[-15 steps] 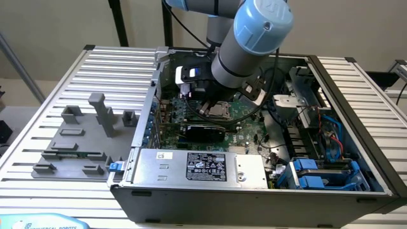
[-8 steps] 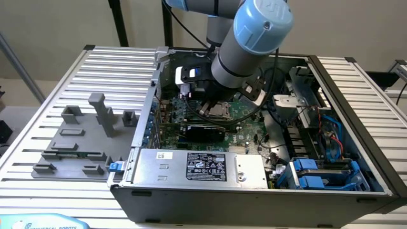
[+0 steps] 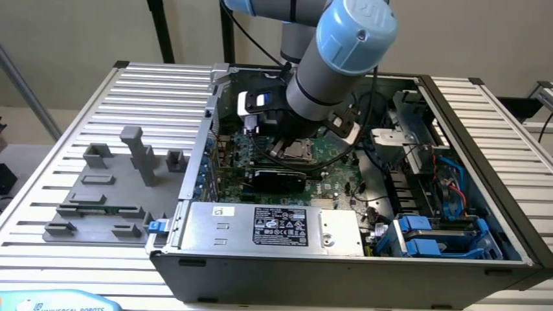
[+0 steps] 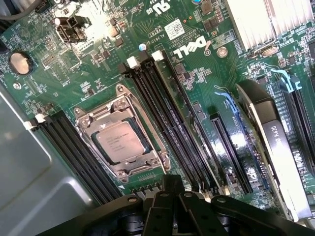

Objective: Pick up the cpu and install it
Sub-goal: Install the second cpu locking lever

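The cpu (image 4: pixel 119 141), a silver-white square chip, lies flat inside the metal socket frame (image 4: pixel 87 116) on the green motherboard (image 4: pixel 162 29). My gripper (image 4: pixel 170 186) hovers above the board just beside the socket, its black fingers shut together with nothing between them. In the exterior view the arm (image 3: pixel 333 61) reaches down into the open computer case (image 3: pixel 346 265), and the socket (image 3: pixel 291 150) shows right below its wrist.
Black memory slots (image 4: pixel 162 113) flank the socket on both sides. A graphics card (image 4: pixel 268 142) and a heatsink (image 4: pixel 268 22) stand further off. A grey fixture (image 3: pixel 103 194) holding a green memory stick (image 3: pixel 108 209) lies on the slatted table at the exterior view's left.
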`<state>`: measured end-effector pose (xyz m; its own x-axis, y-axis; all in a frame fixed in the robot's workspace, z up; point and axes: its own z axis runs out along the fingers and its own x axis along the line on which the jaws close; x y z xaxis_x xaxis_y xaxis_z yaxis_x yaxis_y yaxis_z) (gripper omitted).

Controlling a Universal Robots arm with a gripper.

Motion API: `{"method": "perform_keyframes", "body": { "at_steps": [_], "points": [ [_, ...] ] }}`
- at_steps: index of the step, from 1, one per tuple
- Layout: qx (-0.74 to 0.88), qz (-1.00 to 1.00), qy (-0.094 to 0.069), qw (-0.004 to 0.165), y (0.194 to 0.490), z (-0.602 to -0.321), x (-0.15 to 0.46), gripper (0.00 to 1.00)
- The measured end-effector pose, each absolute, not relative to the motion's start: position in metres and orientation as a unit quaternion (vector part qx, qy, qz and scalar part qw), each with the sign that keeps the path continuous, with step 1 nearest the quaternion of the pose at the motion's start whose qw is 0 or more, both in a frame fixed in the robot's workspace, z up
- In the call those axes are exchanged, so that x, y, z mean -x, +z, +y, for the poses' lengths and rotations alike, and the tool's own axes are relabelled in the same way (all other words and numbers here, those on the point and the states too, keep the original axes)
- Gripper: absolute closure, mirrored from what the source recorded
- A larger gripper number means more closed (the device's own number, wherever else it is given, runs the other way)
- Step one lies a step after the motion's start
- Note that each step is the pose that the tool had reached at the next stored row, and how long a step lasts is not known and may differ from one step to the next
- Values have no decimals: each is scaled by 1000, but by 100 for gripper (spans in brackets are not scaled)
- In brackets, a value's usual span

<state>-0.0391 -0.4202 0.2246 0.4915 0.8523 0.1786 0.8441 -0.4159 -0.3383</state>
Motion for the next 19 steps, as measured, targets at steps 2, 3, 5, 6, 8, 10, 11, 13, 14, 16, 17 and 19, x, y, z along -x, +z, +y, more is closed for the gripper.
{"method": "perform_keyframes", "body": {
  "at_steps": [2, 3, 5, 6, 8, 10, 11, 13, 14, 16, 17, 19],
  "points": [
    [841, -504, 10, 194, 222, -420, 41, 89],
    [841, -505, 10, 194, 220, -420, 42, 89],
    [841, -505, 10, 193, 217, -419, 44, 89],
    [841, -505, 9, 193, 215, -419, 45, 89],
    [841, -506, 9, 193, 212, -418, 46, 89],
    [841, -506, 8, 192, 210, -416, 46, 89],
    [841, -506, 8, 192, 208, -416, 46, 89],
    [841, -506, 8, 190, 206, -415, 47, 89],
    [842, -506, 8, 188, 205, -414, 47, 89],
    [842, -506, 9, 185, 204, -412, 48, 89],
    [842, -506, 9, 183, 203, -411, 48, 89],
    [843, -507, 10, 180, 202, -409, 50, 89]
  ]
}}
